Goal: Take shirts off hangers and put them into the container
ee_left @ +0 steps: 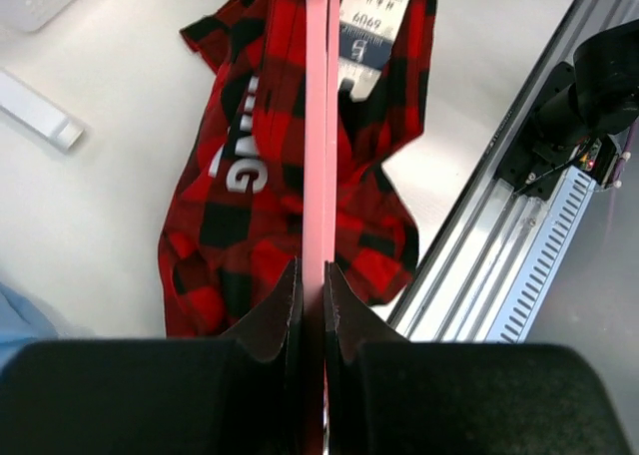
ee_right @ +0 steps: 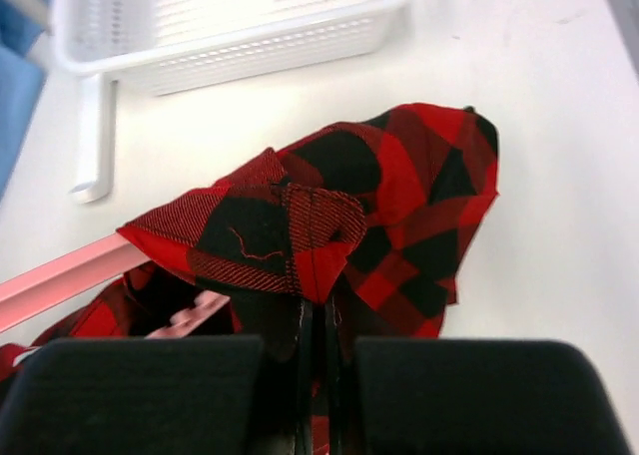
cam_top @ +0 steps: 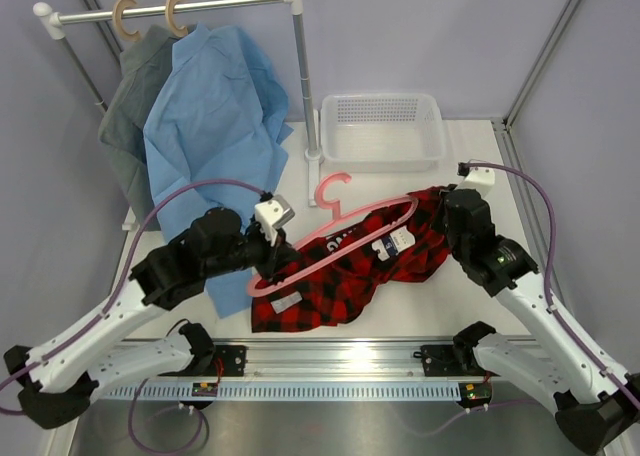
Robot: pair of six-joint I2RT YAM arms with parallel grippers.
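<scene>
Top external shows the red plaid shirt [cam_top: 340,286] lying on the bench [cam_top: 420,318], on the near side of the container [cam_top: 385,154]. Wrist views show the left hand [ee_left: 312,280] clamped on the pink hanger [ee_left: 318,126] and the right hand [ee_right: 318,310] pinching the shirt's fabric.

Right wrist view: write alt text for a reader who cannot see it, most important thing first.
The right arm's fingers are pinched shut on a fold of the red-and-black plaid shirt, which lies bunched on the white table. A pink hanger emerges from the fabric at the left, and a white mesh basket sits beyond.
</scene>
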